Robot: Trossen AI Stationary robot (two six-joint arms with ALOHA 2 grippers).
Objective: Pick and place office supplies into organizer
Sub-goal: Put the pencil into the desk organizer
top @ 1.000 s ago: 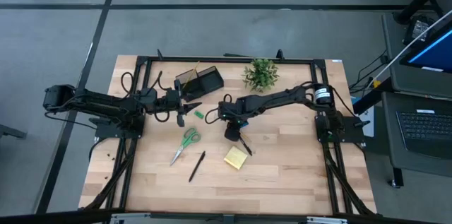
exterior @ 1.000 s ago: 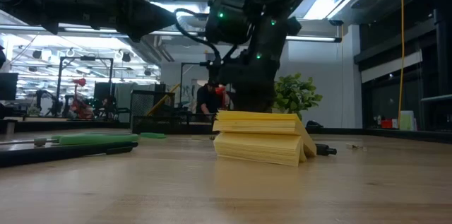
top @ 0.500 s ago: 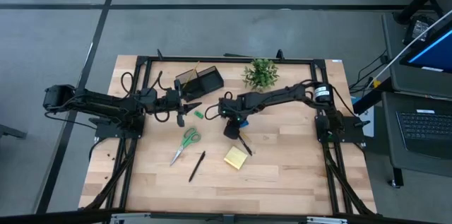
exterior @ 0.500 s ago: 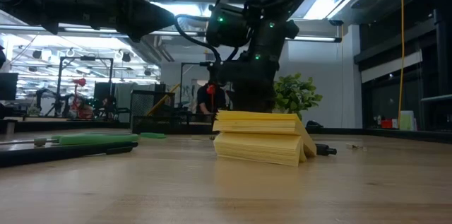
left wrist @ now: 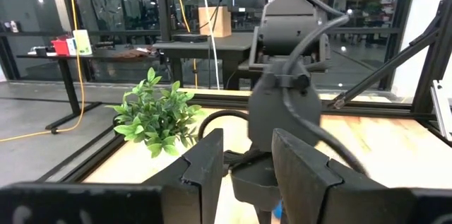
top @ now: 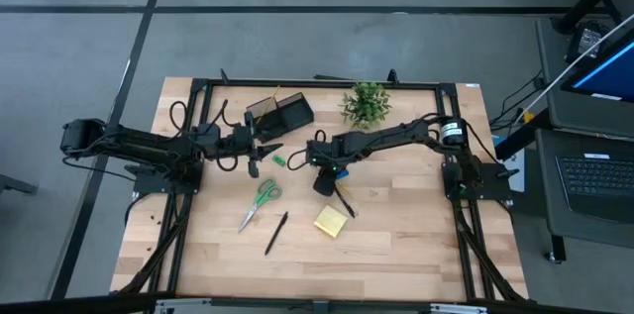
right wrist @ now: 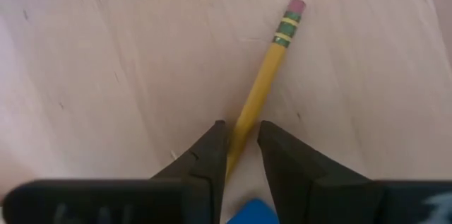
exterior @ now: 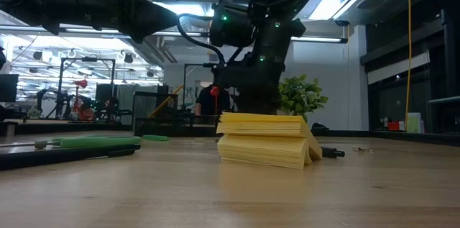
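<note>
The right tool (right wrist: 240, 155) is down at the middle of the bench (top: 396, 245), and its two dark fingers (right wrist: 205, 157) sit either side of the wooden pencil (right wrist: 265, 83), one on each flank, the gap between them barely wider than the shaft. Whether they truly pinch it cannot be told from here. The pencil lies flat on the wood, its pink eraser end pointing away from the tool, and a scrap of the small blue block (right wrist: 251, 212) shows right under the fingers.

From above, the right tool (top: 324, 183) hangs just above the yellow sticky-note pad (top: 331, 221), with a black pen (top: 343, 202) lying between them. The left tool (top: 254, 163) waits beside the organizer (top: 280, 114), which stands at the far edge of the bench, left of the potted plant (top: 365, 102). In its own camera the left tool (left wrist: 247, 157) has its fingers (left wrist: 203, 164) parted with nothing between them, looking across at the right arm and the plant (left wrist: 157, 116).

The small green block (top: 279, 160) rests just beside the left tool. Nearer the front, the green-handled scissors (top: 261, 202) lie flat, and a second black pen (top: 275, 233) lies just right of them, apart from the pad.

At bench level, the sticky-note pad (exterior: 266, 140) fills the foreground, the scissors' green handle (exterior: 97, 142) off to one side, and the right arm's wrist drops behind the pad.
</note>
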